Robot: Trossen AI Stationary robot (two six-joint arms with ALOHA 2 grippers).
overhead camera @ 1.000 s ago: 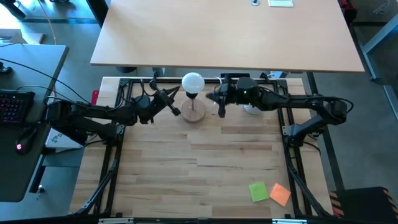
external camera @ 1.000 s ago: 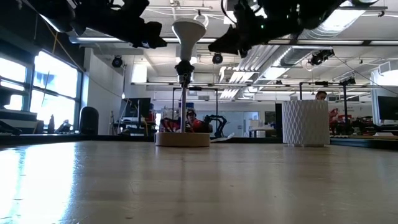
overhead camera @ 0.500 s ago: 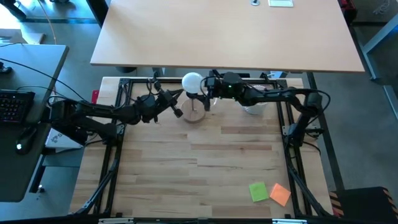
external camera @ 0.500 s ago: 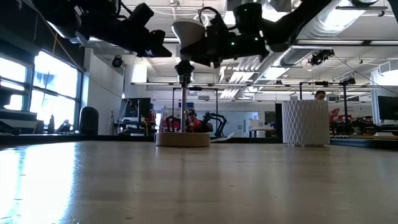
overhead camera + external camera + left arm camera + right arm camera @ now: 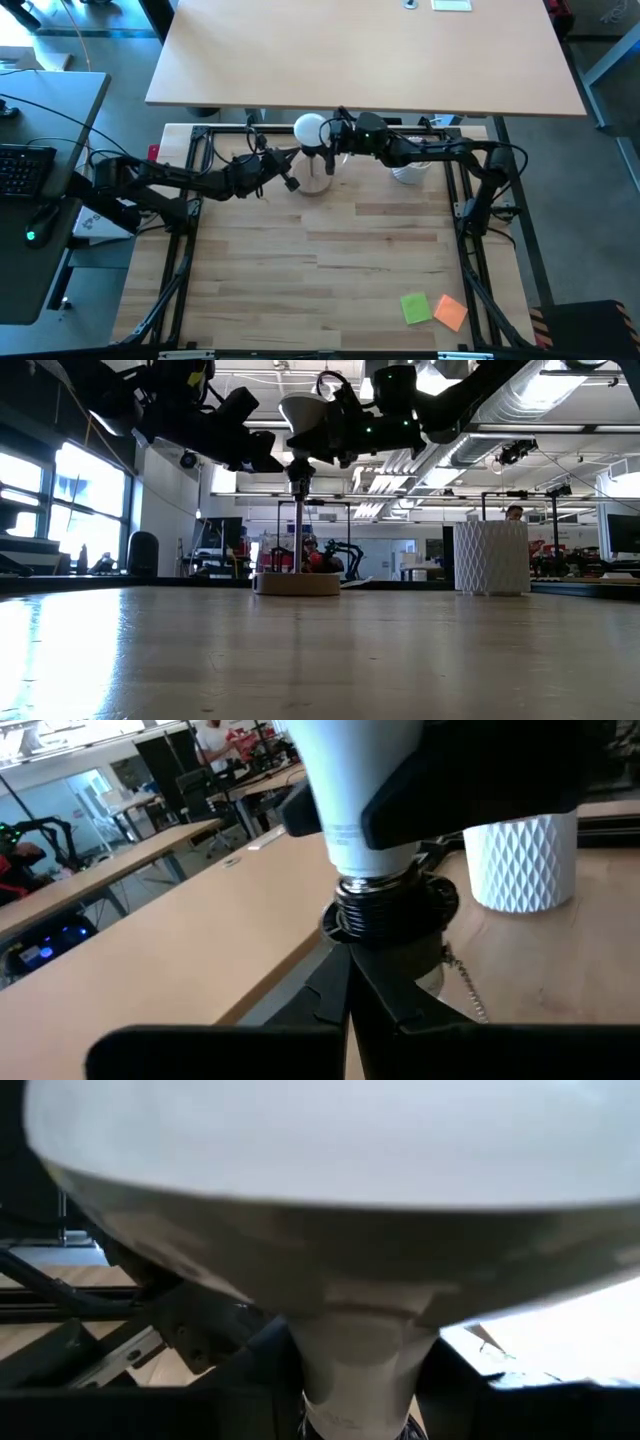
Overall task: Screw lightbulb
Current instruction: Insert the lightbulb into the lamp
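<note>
Bulb (image 5: pixel 310 129) upright in the lamp socket (image 5: pixel 390 910) at the worktop's (image 5: pixel 330 250) far edge. Right gripper (image 5: pixel 332 140) at the bulb's neck, jaws on either side of it. Left gripper (image 5: pixel 288 176) just beside the socket, jaws shut, empty.

1. The light wooden plank surface (image 5: pixel 330 260) carries everything.
2. A round wooden lamp base (image 5: pixel 313 184) stands near its far edge.
3. A white ribbed cup (image 5: pixel 408 173) stands to the base's right, apart from it.
4. Green (image 5: pixel 416 308) and orange sticky notes (image 5: pixel 451 312) lie touching near the front right corner.
</note>
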